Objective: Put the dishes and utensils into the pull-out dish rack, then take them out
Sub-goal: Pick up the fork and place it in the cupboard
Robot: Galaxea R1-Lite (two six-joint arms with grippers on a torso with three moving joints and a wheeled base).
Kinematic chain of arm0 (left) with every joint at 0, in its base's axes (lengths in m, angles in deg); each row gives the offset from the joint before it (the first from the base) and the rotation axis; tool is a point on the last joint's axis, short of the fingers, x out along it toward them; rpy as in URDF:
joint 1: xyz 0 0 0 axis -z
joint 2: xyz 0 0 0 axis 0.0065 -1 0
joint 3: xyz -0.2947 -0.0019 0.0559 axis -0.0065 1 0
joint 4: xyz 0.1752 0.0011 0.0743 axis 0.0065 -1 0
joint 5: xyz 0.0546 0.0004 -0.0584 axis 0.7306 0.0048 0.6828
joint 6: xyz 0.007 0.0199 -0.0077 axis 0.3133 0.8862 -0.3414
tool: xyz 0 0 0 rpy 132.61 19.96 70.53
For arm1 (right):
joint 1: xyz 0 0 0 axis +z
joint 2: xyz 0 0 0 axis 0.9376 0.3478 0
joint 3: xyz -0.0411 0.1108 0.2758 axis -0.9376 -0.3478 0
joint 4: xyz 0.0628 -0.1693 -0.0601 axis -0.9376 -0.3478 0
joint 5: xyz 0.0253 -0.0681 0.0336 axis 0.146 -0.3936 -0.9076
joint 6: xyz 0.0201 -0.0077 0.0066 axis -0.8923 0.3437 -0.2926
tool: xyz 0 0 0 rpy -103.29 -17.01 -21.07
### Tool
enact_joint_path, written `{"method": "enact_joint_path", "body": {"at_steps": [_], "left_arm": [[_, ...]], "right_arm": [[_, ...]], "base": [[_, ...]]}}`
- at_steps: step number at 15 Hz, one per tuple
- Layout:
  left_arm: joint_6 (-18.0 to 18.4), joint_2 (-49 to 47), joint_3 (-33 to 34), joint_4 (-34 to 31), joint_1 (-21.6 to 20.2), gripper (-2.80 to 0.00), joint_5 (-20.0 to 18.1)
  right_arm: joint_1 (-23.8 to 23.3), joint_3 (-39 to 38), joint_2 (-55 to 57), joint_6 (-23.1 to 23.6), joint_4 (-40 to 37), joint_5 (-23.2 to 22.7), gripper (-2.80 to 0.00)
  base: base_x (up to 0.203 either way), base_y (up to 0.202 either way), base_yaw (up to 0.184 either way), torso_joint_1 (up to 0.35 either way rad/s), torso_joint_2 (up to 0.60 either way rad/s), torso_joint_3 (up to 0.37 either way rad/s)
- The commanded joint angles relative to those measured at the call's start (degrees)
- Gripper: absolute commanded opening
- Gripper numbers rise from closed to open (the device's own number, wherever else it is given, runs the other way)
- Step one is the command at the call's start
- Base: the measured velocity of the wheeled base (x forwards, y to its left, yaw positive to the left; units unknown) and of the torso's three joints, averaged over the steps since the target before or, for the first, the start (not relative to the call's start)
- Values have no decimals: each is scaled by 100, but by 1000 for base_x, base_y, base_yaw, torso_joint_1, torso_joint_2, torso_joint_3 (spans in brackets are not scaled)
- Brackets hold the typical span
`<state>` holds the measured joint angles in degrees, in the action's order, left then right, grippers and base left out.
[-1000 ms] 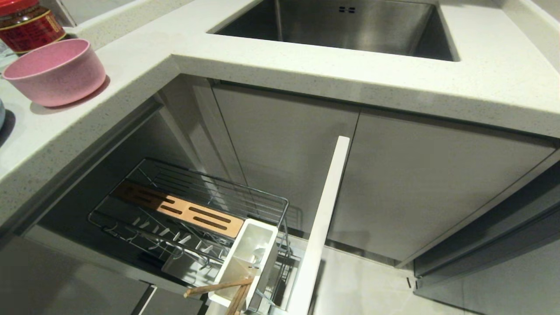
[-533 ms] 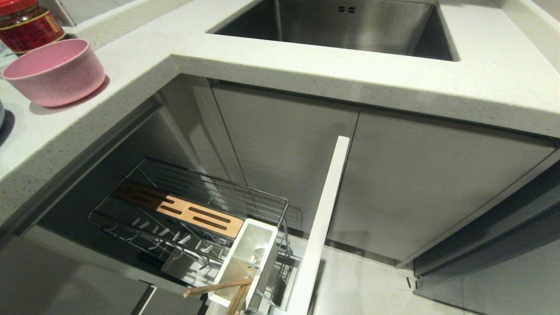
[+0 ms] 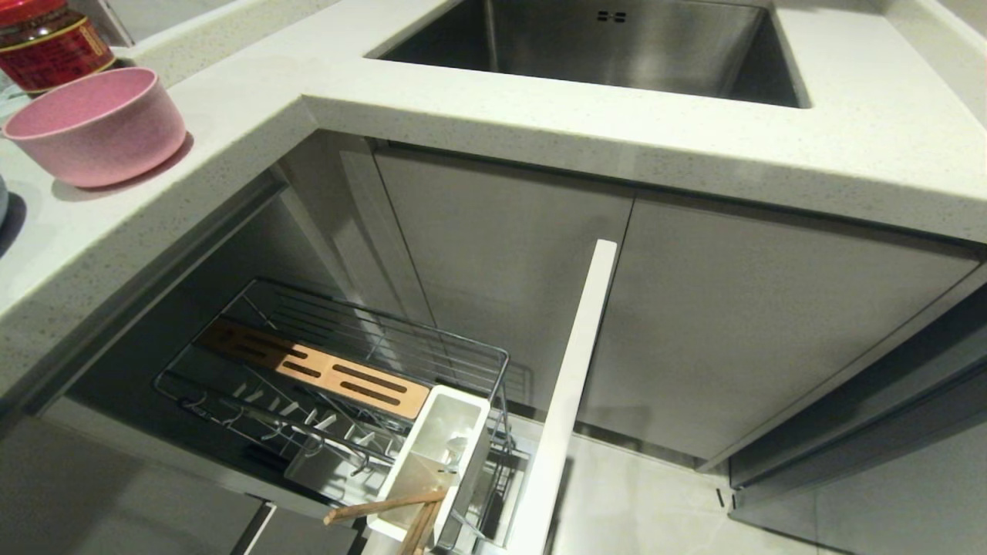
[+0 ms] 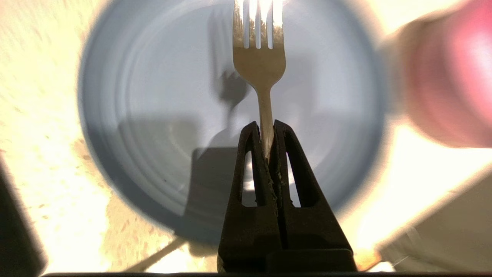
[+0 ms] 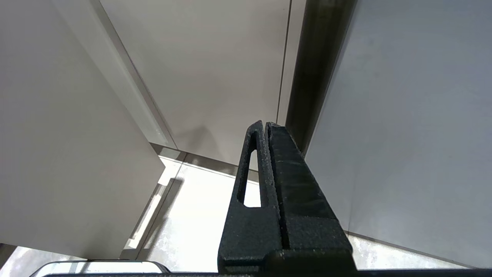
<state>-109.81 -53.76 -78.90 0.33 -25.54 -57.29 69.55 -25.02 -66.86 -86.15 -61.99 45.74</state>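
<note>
Left claw (image 4: pixel 268 130) pinches fork (image 4: pixel 258 65) over plate (image 4: pixel 153 115).

I see home kitchen. Pale speckled stone L-shaped countertop (image 3: pixel 540 116) with sunken stainless steel sink (image 3: pixel 617 46). Flat grey cabinet doors (image 3: pixel 740 324) below. Chrome wire pull-out dish rack (image 3: pixel 339 385) open under counter, 1 white plastic utensil holder (image 3: pixel 439 455) inside. Matte pink round bowl (image 3: pixel 96 127) and red-lidded sauce jar (image 3: pixel 46 42) on counter.

The pale blue plate (image 3: pixel 2 202) edge on the worktop (image 3: pixel 231 100) has slipped slightly further out of view.
</note>
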Motion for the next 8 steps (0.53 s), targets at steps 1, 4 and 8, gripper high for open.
{"method": "enact_joint_path", "body": {"at_steps": [1,4,8], "left_arm": [[-40,466,-354,-7,258,-280,-10],[-55,724,-794,10,1099,-280,-73],[-14,710,-1184,79,2318,-280,-2251]], "right_arm": [[1,-149,-4,-2,4,-1,-280],[1,-149,-4,-2,4,-1,-280],[1,-149,-4,-2,4,-1,-280]], "base": [[0,0,0,0,0,0],[0,0,0,0,0,0],[0,0,0,0,0,0]]}}
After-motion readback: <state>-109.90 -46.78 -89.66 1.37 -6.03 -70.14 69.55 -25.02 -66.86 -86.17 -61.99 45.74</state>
